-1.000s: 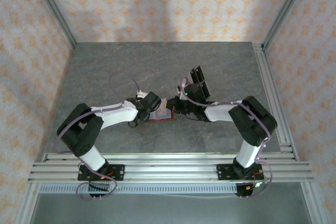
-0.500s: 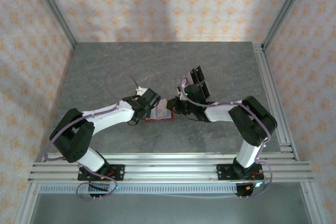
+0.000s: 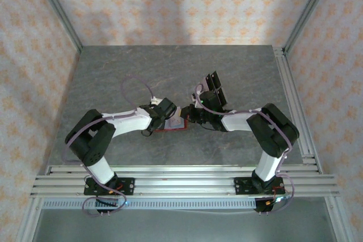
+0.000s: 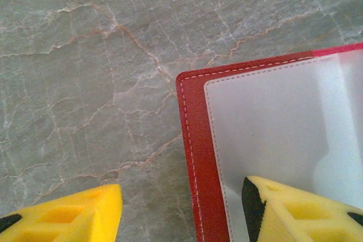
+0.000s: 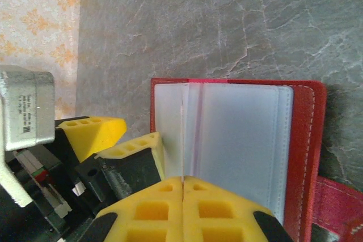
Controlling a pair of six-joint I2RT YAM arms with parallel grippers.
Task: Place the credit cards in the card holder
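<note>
The card holder (image 3: 173,127) lies open on the table between both grippers, red with pale inner pockets (image 5: 244,140). My right gripper (image 5: 182,178) is shut on a thin pale credit card (image 5: 182,134). The card is seen edge-on and stands upright over the holder's left pocket near the fold. My left gripper (image 4: 181,196) is open and straddles the holder's red left edge (image 4: 193,140). One finger (image 4: 283,208) rests on the pale pocket, the other (image 4: 74,213) sits over bare table. From above, the two grippers (image 3: 164,118) (image 3: 186,115) nearly meet. Dark cards (image 3: 214,86) lie just behind the right gripper.
The grey marbled table (image 3: 125,77) has free room at the back and left. A metal rail (image 3: 295,100) runs along the right side, and rails (image 3: 181,177) cross the near edge. The left fingers (image 5: 136,151) crowd close beside the right gripper.
The left arm's elbow swung out to the left and came back in, while its gripper stayed at the holder's left edge. The right arm and the card have not moved.
</note>
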